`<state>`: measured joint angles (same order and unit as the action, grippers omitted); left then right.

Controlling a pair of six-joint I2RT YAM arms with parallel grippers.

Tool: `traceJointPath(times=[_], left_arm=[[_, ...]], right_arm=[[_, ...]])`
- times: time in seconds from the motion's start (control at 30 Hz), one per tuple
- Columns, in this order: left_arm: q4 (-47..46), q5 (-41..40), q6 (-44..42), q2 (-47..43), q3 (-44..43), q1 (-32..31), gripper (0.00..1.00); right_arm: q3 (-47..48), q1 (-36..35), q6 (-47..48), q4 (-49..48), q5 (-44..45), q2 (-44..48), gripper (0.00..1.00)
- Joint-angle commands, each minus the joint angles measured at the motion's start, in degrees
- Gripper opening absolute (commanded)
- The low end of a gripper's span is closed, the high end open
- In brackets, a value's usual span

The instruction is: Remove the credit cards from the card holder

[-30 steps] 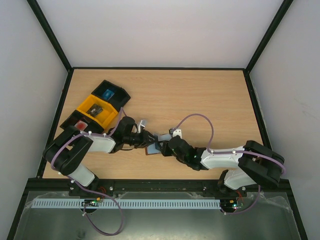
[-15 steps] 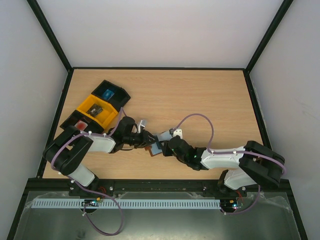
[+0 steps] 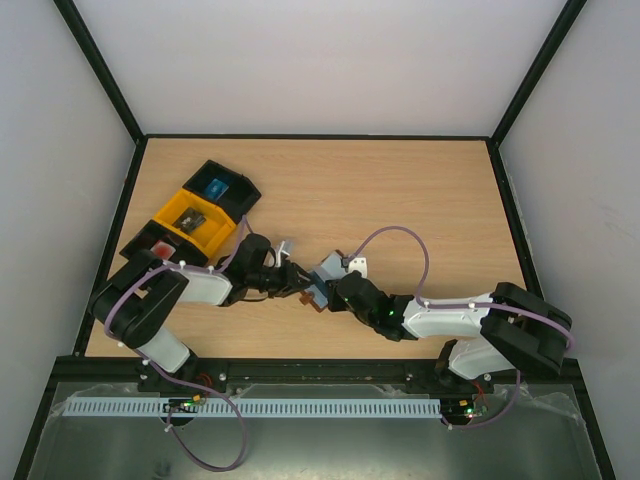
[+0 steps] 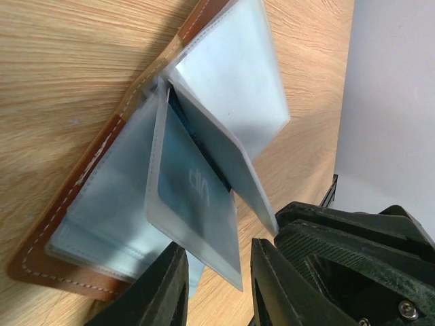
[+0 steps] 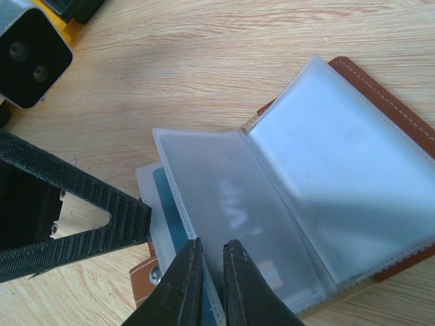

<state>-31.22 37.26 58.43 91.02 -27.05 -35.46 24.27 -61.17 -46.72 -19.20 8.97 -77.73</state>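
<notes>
1. The left end effector (image 4: 219, 272) is sitting at the card holder's left side. Its fingers are standing a little apart, and a page corner is hanging loose between them.
2. The card holder (image 3: 318, 283) is lying open on the surface (image 3: 420, 200), near the front, between both arms. Its see-through pages are looking soft and floppy.
3. A credit card (image 4: 194, 187) is showing through a clear page (image 5: 204, 176). It is looking thin, light, stiff and slippery. I am thinking it is best to pinch its bare short edge at the pocket's mouth.
4. The right end effector (image 5: 212, 272) is squeezing together on the clear page's edge.
</notes>
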Motion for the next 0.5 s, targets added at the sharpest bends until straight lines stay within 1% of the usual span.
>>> traceJointPath(times=[0.0,0.1,0.47], left_arm=[[0.5,-0.5,-1.0,0.6,-0.4,-0.3,0.3],[0.5,-0.5,-1.0,0.6,-0.4,-0.4,0.33],[1.1,-1.1,-1.7,0.7,-0.6,-0.3,0.35]], right_arm=[[0.8,-0.3,0.5,1.2,3.2,0.6,0.08],[0.8,-0.3,0.7,0.7,3.9,0.8,0.03],[0.8,-0.3,0.8,0.0,5.4,0.4,0.02]])
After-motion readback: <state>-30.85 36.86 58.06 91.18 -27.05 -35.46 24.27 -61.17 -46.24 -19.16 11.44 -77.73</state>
